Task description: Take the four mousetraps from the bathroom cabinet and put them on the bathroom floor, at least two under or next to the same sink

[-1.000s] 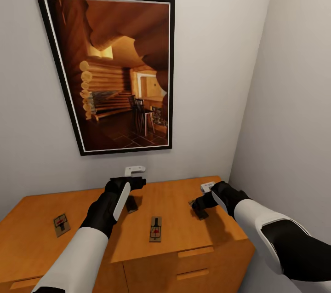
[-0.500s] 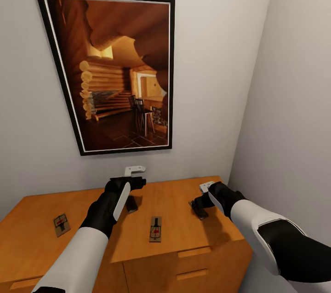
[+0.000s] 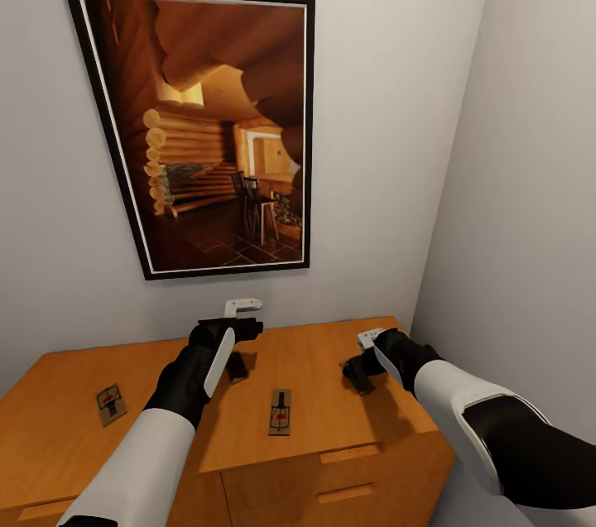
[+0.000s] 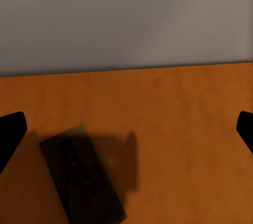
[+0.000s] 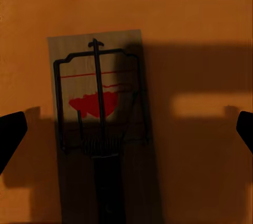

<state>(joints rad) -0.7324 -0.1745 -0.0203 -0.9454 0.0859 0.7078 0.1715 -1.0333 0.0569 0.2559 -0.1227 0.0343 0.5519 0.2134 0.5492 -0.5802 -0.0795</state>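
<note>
On the orange-brown cabinet [image 3: 331,419] top lie several mousetraps. One mousetrap [image 3: 110,404] is at the left and another mousetrap [image 3: 281,412] lies near the front middle. My left gripper [image 3: 236,345] hovers open above a shadowed mousetrap [image 3: 237,367]; in the left wrist view that dark trap [image 4: 84,182] lies off to one side between the spread fingertips [image 4: 10,134]. My right gripper [image 3: 354,367] hangs open over another mousetrap [image 3: 359,378]. The right wrist view shows this trap [image 5: 97,103] with its red bait patch and wire bar, between the wide fingertips [image 5: 245,129]. Neither gripper touches a trap.
A large framed picture [image 3: 199,130] of a log-cabin room hangs on the pale wall behind the cabinet. A side wall [image 3: 530,179] closes in at the right, next to the cabinet's end. Drawer handles [image 3: 352,454] show on the cabinet front below.
My right gripper has crept slightly left over its mousetrap. The left arm and the traps have stayed put.
</note>
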